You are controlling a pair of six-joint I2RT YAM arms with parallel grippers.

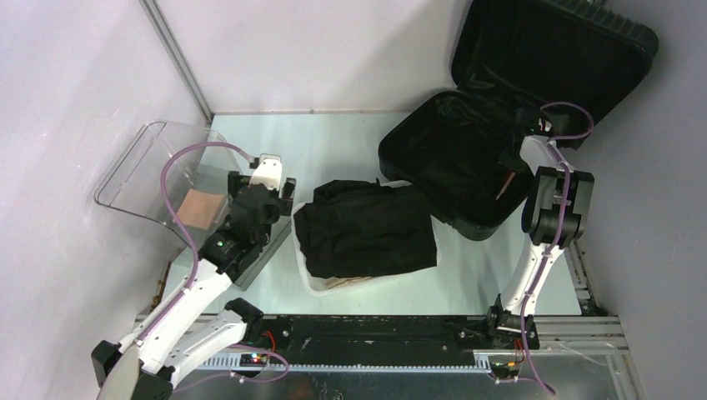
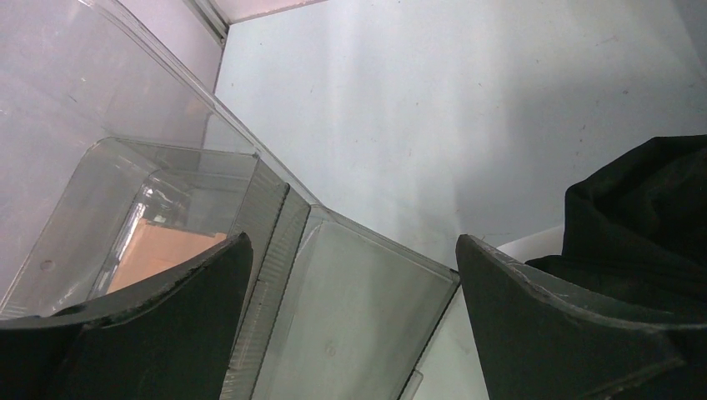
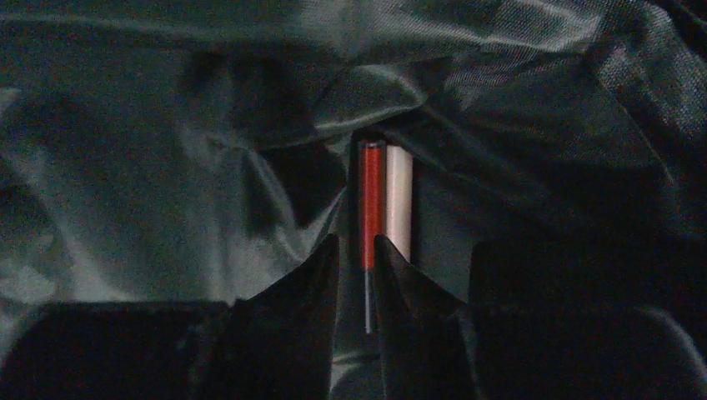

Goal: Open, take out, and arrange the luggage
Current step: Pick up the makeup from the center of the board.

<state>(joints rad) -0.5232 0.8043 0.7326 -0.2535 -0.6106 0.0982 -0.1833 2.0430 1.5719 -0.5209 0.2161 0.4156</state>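
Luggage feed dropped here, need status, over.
Left gripper open, by clear bin. Right gripper slightly open over red stick inside open luggage. White stick alongside.

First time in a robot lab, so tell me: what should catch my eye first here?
The big black luggage lying open at the right rear, with the right fingers slightly open above a thin red stick inside it. In the middle, a black garment heaps over a white basket.
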